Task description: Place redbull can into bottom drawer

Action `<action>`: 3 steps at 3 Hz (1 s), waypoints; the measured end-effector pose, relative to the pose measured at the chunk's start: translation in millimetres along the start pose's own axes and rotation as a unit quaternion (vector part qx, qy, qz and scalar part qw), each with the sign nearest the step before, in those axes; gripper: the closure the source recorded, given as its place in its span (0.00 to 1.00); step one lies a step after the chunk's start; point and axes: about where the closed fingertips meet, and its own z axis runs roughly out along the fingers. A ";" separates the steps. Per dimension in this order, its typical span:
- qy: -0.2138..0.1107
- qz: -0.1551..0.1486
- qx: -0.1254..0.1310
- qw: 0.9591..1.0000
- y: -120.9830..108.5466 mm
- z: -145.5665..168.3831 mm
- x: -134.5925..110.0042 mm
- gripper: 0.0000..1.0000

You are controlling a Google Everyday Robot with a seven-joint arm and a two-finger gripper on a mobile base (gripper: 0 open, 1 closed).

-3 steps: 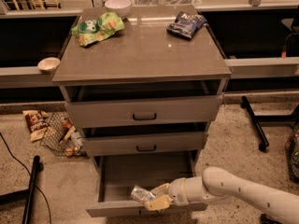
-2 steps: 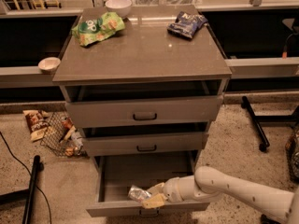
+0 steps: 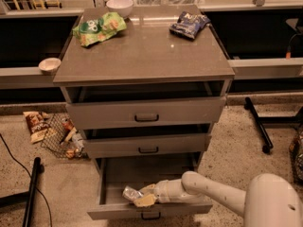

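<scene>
The bottom drawer (image 3: 113,174) of the grey cabinet is pulled open. My gripper (image 3: 138,197) reaches in from the right, low over the drawer's front part. It is shut on the redbull can (image 3: 131,193), a small shiny silver cylinder that sticks out to the left of the fingers, inside the drawer just behind its front panel (image 3: 118,213). The white arm (image 3: 213,195) runs from the lower right corner into the drawer.
A green snack bag (image 3: 98,28), a dark blue snack bag (image 3: 189,24) and a white bowl (image 3: 119,5) lie on the cabinet top. The two upper drawers (image 3: 144,112) stand slightly ajar. Litter and a wire basket (image 3: 59,135) lie on the floor at left.
My gripper with the can has moved a little to the left and deeper into the bottom drawer. The camera view has stayed the same.
</scene>
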 end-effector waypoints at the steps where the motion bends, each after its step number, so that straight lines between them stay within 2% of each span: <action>1: -0.012 0.007 0.017 1.000 -37.2 36.4 -1.1 1.00; 3: -0.024 0.031 0.046 0.998 -82.0 86.9 -6.5 1.00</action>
